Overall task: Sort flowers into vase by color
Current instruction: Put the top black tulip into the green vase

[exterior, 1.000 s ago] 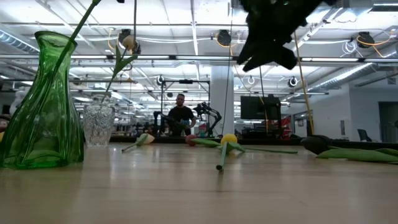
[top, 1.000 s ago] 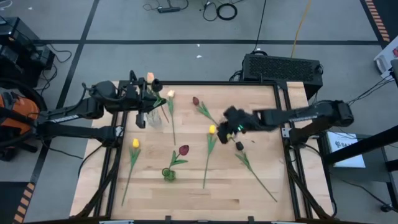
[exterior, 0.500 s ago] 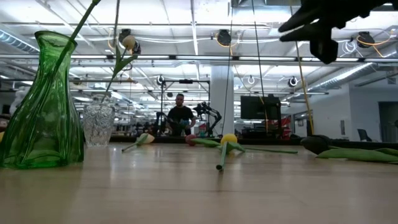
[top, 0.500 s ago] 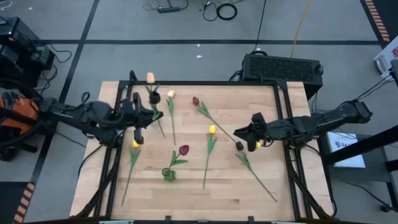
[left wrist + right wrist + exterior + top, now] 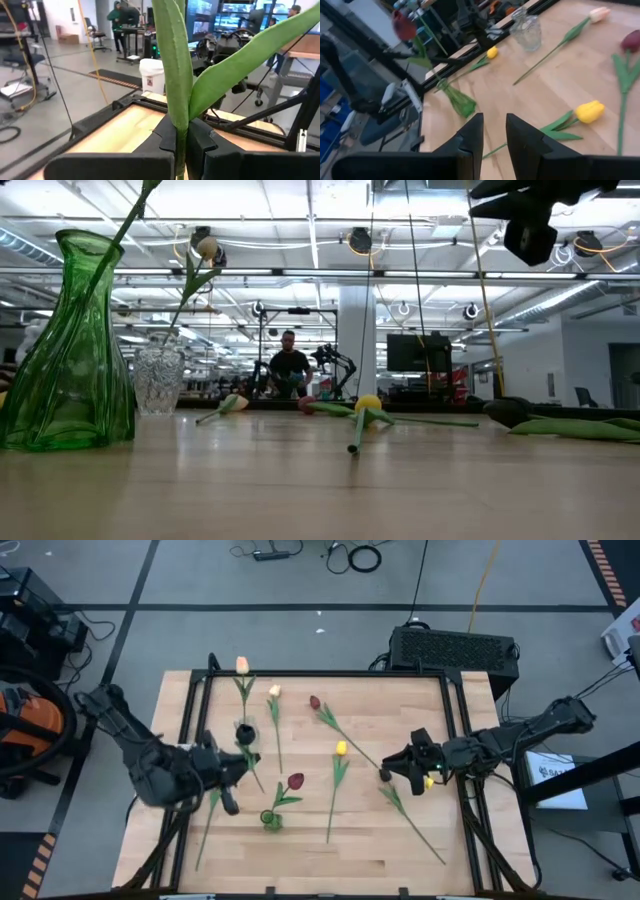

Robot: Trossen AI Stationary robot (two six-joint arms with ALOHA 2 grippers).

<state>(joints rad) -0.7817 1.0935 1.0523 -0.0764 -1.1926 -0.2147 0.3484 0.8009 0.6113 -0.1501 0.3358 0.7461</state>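
My left gripper (image 5: 228, 780) is over the table's left side, shut on a green tulip stem (image 5: 178, 125); its head is out of the left wrist view. A yellow tulip (image 5: 492, 52) lies there, its stem (image 5: 203, 840) running toward the near edge. My right gripper (image 5: 392, 762) is open and empty, above a dark tulip head (image 5: 384, 775). A cream-peach tulip (image 5: 241, 664) stands in the clear vase (image 5: 245, 730). A dark red tulip (image 5: 295, 781) stands in the green vase (image 5: 271, 820). A cream (image 5: 273, 691), a dark red (image 5: 314, 701) and a yellow tulip (image 5: 340, 748) lie on the table. My left gripper pinches the green stem between its two fingers, just below where two long leaves (image 5: 225, 65) branch off. The fingers lie about level, and the stem and leaves rise past the fingertips. Which tulip it is and whether it is lifted clear, I cannot tell.
A black frame rail (image 5: 190, 740) runs along the table's left and right edges. A black box (image 5: 455, 645) stands beyond the far right corner. Bare wood (image 5: 300, 860) lies along the near edge. A person (image 5: 290, 360) stands far behind the table.
My left gripper has left the clear vase and gone toward the near edge, its arm folding back to the left. The cream-peach tulip stays standing in the vase. My right gripper has drawn back toward the table's right edge, away from the middle yellow tulip.
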